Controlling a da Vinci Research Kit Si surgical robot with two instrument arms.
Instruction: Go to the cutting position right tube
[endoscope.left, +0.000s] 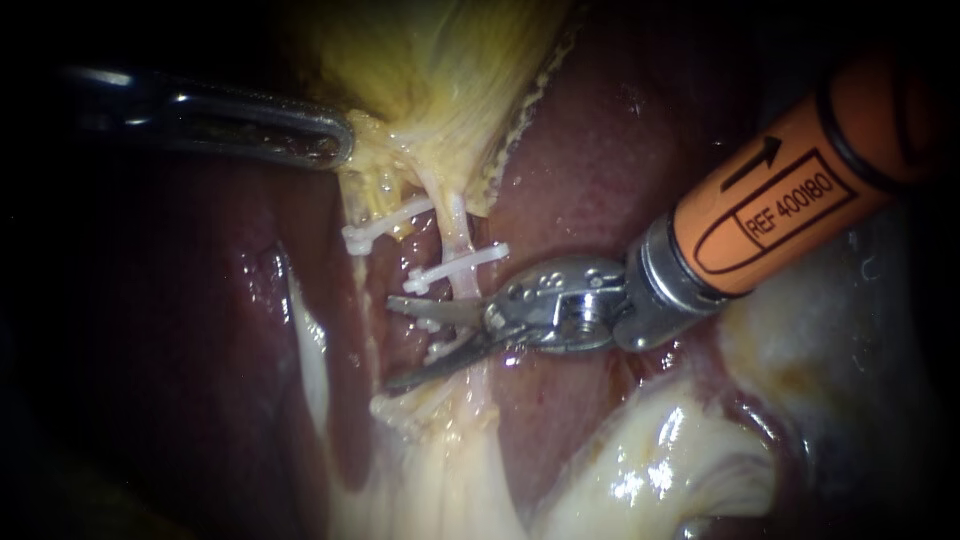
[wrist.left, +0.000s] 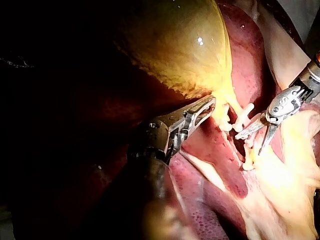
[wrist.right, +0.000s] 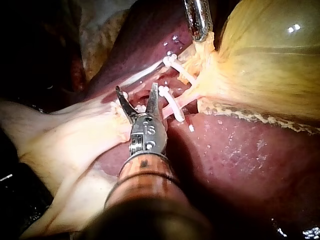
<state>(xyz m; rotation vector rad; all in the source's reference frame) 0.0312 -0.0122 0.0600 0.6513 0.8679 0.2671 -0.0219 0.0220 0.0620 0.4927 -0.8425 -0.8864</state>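
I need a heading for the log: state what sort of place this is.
Probably a surgical setting, seen close up in the dark: a lit liver and yellow gallbladder, white clips across thin tubes, and the slender metal left instrument and right instrument working at them.

Left instrument (wrist.left: 209, 105) jaws clamped on gallbladder (wrist.left: 175, 45) neck, right instrument (wrist.left: 249, 144) jaws spread astride tube (wrist.left: 248, 150) among white clips (wrist.left: 241, 116), liver (wrist.left: 210, 145) beneath.
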